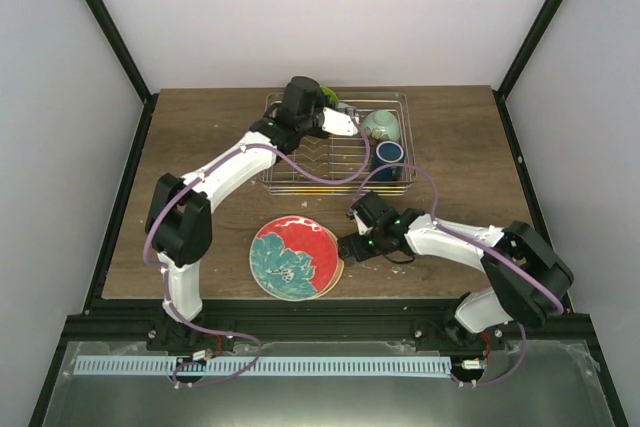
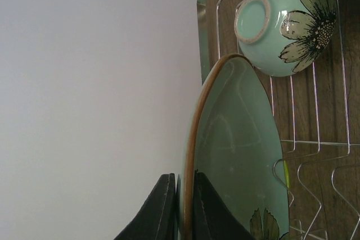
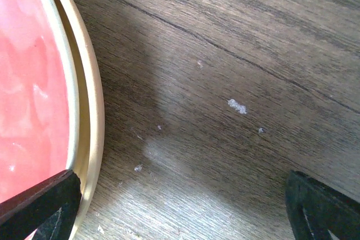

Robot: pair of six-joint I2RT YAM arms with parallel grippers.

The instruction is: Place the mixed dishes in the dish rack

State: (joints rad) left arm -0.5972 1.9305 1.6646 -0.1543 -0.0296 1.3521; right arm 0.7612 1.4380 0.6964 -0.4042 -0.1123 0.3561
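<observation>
My left gripper point(image 1: 338, 119) is over the silver wire dish rack point(image 1: 300, 183) and is shut on the rim of the mint-green plate point(image 1: 346, 106), holding it on edge. In the left wrist view the fingers point(image 2: 163, 209) pinch that plate point(image 2: 236, 139), which has a brown rim. The mint-green bowl point(image 1: 381, 125) sits upside down in the rack point(image 2: 315, 142), also seen in the left wrist view point(image 2: 287, 23). The dark-blue mug point(image 1: 388, 155) stands in the rack. The red floral plate point(image 1: 292, 257) lies on the peach-tan plate point(image 1: 336, 269). My right gripper point(image 1: 352, 243) is open beside their right edge.
The right wrist view shows the red plate point(image 3: 28, 82), the peach-tan rim point(image 3: 90, 99) and bare wood table point(image 3: 225, 111) between the open fingertips point(image 3: 39, 206). The rack sits at the table's far middle. White walls enclose the table.
</observation>
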